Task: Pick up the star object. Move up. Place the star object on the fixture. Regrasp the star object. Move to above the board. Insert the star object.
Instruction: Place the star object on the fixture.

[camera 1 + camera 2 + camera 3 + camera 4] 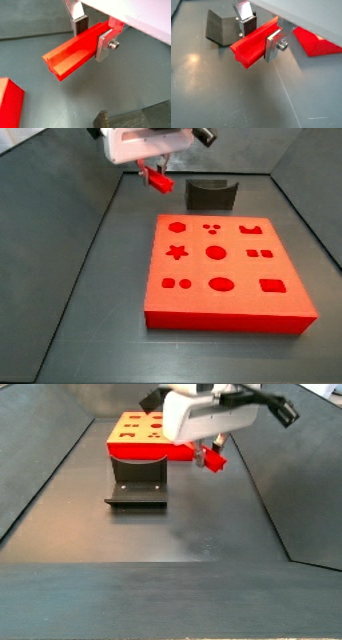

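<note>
Here the gripper is closed on the star peg, its silver fingers pressing the red peg from both sides near one end, so the rest sticks out past them. In both wrist views the peg hangs clear above the grey floor. In a side view the gripper is raised beside the dark fixture. Beyond lies the red board with its shaped holes, flat on the floor, the fixture behind its far edge.
</note>
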You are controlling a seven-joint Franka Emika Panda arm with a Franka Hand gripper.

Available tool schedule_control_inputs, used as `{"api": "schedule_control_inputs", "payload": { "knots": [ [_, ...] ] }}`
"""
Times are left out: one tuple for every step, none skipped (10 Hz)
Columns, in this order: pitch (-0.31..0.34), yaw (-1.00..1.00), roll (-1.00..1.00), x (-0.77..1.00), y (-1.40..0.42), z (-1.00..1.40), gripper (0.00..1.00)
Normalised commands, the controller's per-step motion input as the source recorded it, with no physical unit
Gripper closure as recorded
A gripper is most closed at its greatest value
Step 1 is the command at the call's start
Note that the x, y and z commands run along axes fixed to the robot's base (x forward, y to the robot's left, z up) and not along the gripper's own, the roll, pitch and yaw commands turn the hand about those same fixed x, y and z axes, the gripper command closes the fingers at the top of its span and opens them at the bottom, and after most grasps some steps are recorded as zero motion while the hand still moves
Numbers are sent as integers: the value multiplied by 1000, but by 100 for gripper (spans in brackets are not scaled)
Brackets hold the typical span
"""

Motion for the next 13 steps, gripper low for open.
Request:
{"api": "schedule_control_inputs", "payload": {
  "knots": [
    [22, 1, 4, -17, 2, 1000, 100],
    [26, 0, 9, -23, 4, 1000, 100],
    [31, -2, 12, -25, 6, 1000, 100],
    [32, -4, 16, -27, 8, 1000, 100],
    [34, -5, 20, -29, 11, 1000, 100],
    [40, -7, 23, -27, 13, 878, 100],
    [45, -7, 27, -18, 13, 709, 100],
    [57, -8, 30, -6, 15, 481, 100],
    [70, -8, 33, 3, 16, 309, 100],
    [-31, -1000, -25, 1000, 91, -327, 100],
    [-29, -1000, -32, 1000, 88, -396, 100],
    [-32, -1000, -38, 1000, 84, -364, 100],
    [-29, -1000, -47, 1000, 75, -306, 100]
  ]
}}
